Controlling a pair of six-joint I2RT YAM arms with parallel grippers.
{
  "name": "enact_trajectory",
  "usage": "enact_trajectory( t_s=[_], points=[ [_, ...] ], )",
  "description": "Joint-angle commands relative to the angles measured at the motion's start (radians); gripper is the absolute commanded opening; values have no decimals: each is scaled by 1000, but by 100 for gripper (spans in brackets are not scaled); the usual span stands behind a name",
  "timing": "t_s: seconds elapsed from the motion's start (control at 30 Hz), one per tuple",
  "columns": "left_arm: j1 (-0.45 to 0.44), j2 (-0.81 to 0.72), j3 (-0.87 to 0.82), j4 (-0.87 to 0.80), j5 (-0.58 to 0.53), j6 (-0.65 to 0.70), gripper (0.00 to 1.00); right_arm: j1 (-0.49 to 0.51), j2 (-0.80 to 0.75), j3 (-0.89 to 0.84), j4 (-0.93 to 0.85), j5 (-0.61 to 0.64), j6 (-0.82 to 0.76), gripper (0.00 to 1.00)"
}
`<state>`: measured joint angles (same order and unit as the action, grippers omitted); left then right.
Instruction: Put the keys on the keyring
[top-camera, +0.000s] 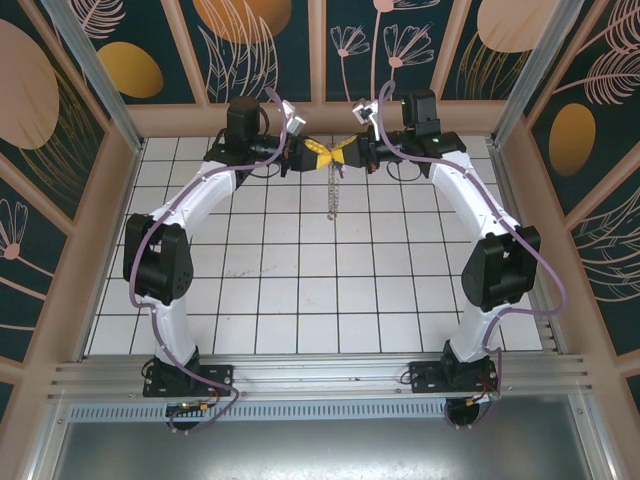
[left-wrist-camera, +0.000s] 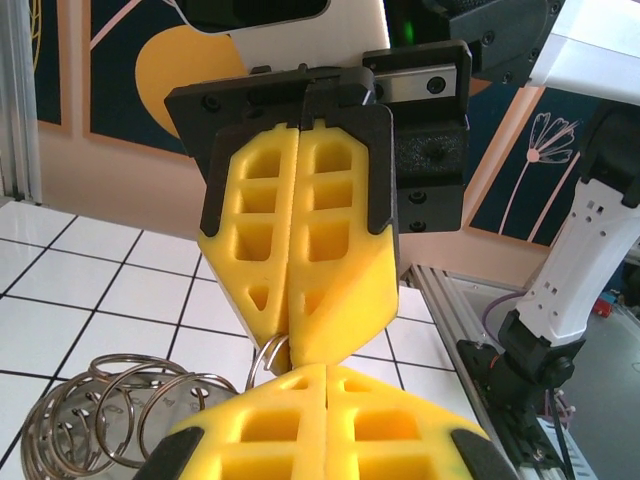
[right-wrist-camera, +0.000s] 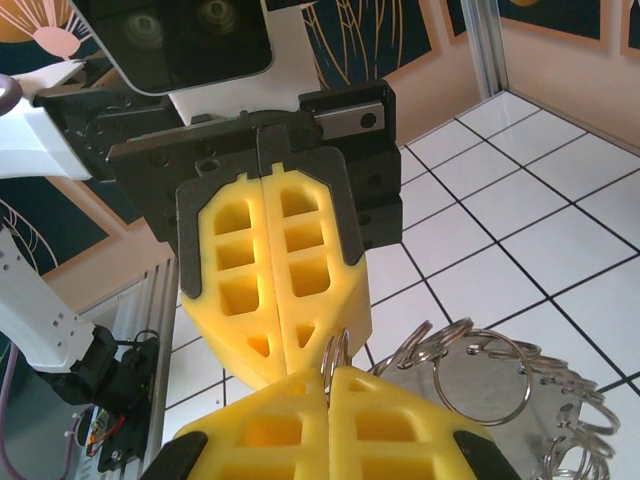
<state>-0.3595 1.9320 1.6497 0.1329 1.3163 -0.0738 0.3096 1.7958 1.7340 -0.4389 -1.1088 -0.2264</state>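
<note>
top external shows the left end effector (top-camera: 322, 153) and right end effector (top-camera: 343, 151) tip to tip at the upper middle of the frame, above the white tiled surface (top-camera: 300, 290), with a thin silvery chain (top-camera: 331, 195) hanging from where they meet. left wrist puts the left end effector (left-wrist-camera: 327, 375) at the bottom edge, its yellow fingers (left-wrist-camera: 260, 430) pressed together, though i cannot tell whether anything is nipped between them. right wrist has the right end effector (right-wrist-camera: 332, 380) closed on a small silvery wire loop (right-wrist-camera: 336, 352), part of the keyring's bunch of silvery metal split rings (right-wrist-camera: 480, 385) dangling at lower right. whether a key is among them i cannot tell. the risk, i judge: the hold is only a fingertip nip on thin wire, so the weight of the bunch could twist it loose, and with tips this close any push may knock them together
</note>
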Motion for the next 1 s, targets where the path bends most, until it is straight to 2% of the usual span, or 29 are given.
enact_trajectory(
  t_s=[0.0, 0.1, 0.27, 0.3, 0.47, 0.97],
  points=[
    [-9, -37, -43, 154, -19, -85, 0, 13, -30, 56, 18, -32, -4, 0],
    [-9, -37, -39, 155, -18, -96, 0, 12, -29, 54, 19, -29, -4, 0],
    [-9, -41, -41, 153, -4, -92, 25, 4, -29, 46, 21, -34, -5, 0],
    [-9, -41, -39, 152, -2, -90, 26, 2, -30, 44, 21, -35, -5, 0],
    [-9, -34, -24, 147, 41, -89, 22, -5, -42, 31, 31, -48, -2, 0],
    [-9, 3, 90, -24, 119, 17, 21, -9, -48, 18, 29, -109, -11, 0]
  ],
)
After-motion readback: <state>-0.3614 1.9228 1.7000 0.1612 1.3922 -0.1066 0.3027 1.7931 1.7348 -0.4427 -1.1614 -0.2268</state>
